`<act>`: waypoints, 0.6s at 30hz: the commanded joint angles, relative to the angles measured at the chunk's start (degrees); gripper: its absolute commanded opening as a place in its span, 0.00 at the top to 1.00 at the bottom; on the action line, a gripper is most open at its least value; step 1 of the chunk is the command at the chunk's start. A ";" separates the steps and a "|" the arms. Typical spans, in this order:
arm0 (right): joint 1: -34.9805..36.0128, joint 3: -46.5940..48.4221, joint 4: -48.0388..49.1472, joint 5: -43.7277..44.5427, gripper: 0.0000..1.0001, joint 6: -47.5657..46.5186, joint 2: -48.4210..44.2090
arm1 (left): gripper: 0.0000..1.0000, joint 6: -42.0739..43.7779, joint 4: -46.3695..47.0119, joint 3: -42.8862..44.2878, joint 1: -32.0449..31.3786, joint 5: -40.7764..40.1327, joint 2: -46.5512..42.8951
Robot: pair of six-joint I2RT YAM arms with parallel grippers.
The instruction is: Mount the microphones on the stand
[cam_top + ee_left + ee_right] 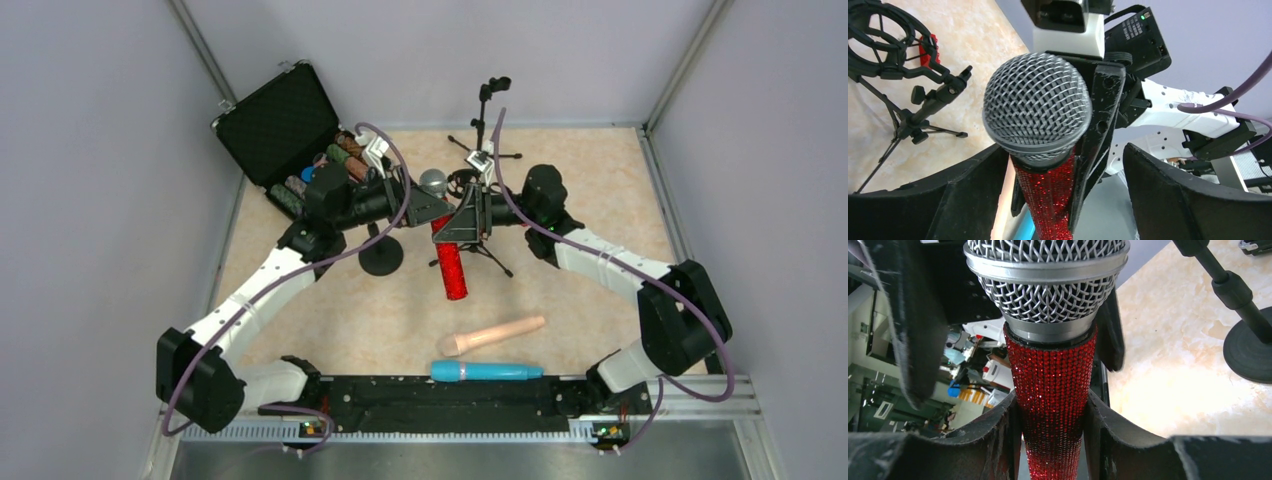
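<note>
Black case (280,125) open at far-left corner of bench (600,200), foam-lined lid tilted back. Green, brown, blue cylinders (290,190) packed inside. Small red block (928,50) on marbled bench surface.

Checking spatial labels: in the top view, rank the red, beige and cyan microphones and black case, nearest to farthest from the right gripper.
1. Red microphone, held in the right gripper.
2. Beige microphone, nearer the front.
3. Cyan microphone, at the front edge.
4. Black case, far left corner.
</note>
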 commanded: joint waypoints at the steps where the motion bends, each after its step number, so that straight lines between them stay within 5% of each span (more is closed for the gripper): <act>1: 0.48 2.98 -2.33 0.44 1.00 -4.27 -2.25 | 0.10 1.16 1.67 0.45 -0.30 -2.88 -3.26; 18: -1.98 9.37 -24.53 7.00 1.00 -20.93 -9.08 | 0.11 12.27 -8.75 1.17 -0.31 -18.09 -11.52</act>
